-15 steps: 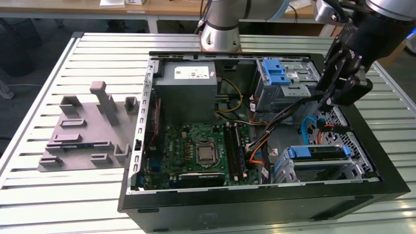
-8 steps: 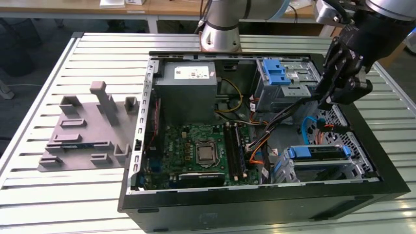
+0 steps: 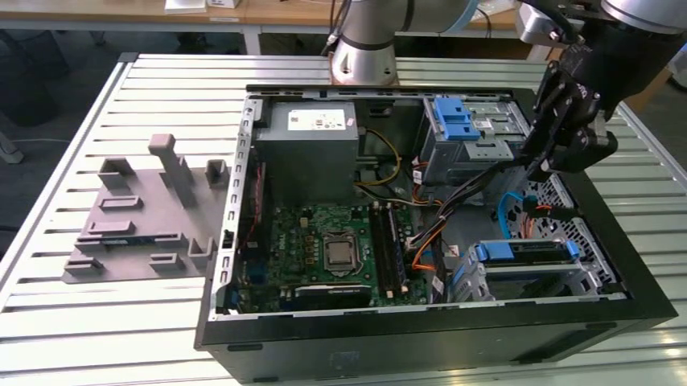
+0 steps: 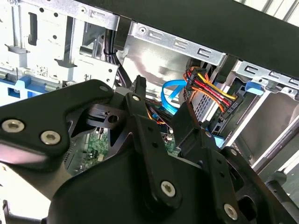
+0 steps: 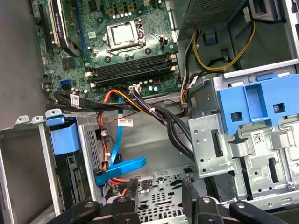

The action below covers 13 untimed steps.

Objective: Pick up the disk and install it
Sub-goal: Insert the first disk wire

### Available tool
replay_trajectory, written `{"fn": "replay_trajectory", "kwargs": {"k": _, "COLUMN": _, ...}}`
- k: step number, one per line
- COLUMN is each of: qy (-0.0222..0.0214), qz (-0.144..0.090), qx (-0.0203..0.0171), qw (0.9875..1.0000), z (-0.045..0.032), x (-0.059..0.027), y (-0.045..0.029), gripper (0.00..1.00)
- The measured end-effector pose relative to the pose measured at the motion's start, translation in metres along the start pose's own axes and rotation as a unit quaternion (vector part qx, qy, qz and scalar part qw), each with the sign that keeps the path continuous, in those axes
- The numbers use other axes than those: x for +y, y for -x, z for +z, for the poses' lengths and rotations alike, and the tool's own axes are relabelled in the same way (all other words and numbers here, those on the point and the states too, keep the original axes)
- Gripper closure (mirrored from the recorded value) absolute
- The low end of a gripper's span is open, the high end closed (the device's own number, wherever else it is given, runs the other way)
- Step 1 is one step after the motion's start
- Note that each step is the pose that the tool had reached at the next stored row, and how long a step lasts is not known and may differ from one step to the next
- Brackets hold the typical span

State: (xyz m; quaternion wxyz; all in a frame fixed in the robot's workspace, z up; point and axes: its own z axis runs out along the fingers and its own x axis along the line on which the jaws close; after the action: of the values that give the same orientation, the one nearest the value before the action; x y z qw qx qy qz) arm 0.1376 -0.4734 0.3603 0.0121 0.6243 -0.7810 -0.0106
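First wrist view: gripper (image 5: 159, 186) fingers apart, empty; drive cage (image 5: 91, 140) contents unclear.

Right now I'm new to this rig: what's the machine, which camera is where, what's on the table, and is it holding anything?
The machine is one robot arm with a two-finger gripper. The exterior view comes from a camera off the arm, looking down on a slatted metal table. On the table lie an open computer case and, toward the exterior view's left, a grey fixture. The two wrist views come from cameras riding on the arm. They look past the gripper into the case, at the motherboard, the cables and a drive cage with a blue latch. The gripper hangs over the case's side at the exterior view's right, fingers apart, holding nothing. A second bay with a blue tab sits nearer the camera. I cannot tell whether the disk is in it.
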Motion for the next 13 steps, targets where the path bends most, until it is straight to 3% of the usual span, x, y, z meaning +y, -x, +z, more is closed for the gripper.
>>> {"fn": "replay_trajectory", "kwargs": {"k": 8, "qy": -0.0046, "qz": -0.027, "qx": -0.0001, "qw": 0.9996, "z": 0.0, "x": 0.0006, "y": -0.0001, "gripper": 0.5}}
{"fn": "replay_trajectory", "kwargs": {"k": 13, "qy": -0.0067, "qz": -0.03, "qx": -0.0004, "qw": 0.9995, "z": -0.002, "x": 0.0006, "y": -0.0001, "gripper": 0.5}}
